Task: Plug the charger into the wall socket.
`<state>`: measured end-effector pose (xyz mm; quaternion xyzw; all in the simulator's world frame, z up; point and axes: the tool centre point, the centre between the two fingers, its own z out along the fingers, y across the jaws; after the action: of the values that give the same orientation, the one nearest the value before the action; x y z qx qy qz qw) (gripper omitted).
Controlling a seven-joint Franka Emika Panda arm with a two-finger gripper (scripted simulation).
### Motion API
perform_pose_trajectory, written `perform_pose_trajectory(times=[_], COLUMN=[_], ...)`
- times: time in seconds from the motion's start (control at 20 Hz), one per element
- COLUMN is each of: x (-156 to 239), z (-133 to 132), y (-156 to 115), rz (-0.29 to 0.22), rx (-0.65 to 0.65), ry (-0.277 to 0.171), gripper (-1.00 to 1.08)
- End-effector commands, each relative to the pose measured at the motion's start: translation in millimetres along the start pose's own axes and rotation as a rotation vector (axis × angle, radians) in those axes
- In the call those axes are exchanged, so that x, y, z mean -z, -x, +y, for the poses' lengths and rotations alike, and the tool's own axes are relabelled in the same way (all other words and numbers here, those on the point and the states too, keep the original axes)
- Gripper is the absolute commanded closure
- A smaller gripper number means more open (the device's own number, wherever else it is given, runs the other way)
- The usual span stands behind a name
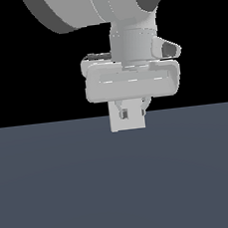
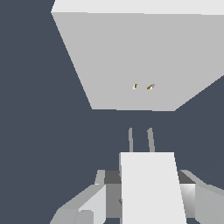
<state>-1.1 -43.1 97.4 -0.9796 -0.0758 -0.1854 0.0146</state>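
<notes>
We saw the charger (image 2: 151, 188) clamped between the fingers (image 2: 89, 203) of the gripper (image 1: 131, 113), its white body filling the gap between them. In the wrist view its two thin prongs (image 2: 140, 140) pointed toward the wall socket (image 2: 131, 61), with a stretch of dark floor (image 2: 39, 131) between their tips and the plate. The socket was a flat white square, and two small orange-dark holes (image 2: 142, 86) sat at its centre, roughly in line with the prongs. In the exterior view the gripper hung low over the floor, a white block (image 1: 127, 118) showing between and behind its fingers. We found no writing or markings on either piece.
</notes>
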Motion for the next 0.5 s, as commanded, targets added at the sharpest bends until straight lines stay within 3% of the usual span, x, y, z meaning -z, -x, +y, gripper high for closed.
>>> perform_pose_trajectory(times=[0.0, 0.45], x=[1.8, 2.1], z=[2.6, 3.7], y=[-1.7, -1.8], rz=[-0.001, -0.003], rx=[-0.018, -0.024], ry=[0.007, 0.01], gripper=[1.08, 1.08])
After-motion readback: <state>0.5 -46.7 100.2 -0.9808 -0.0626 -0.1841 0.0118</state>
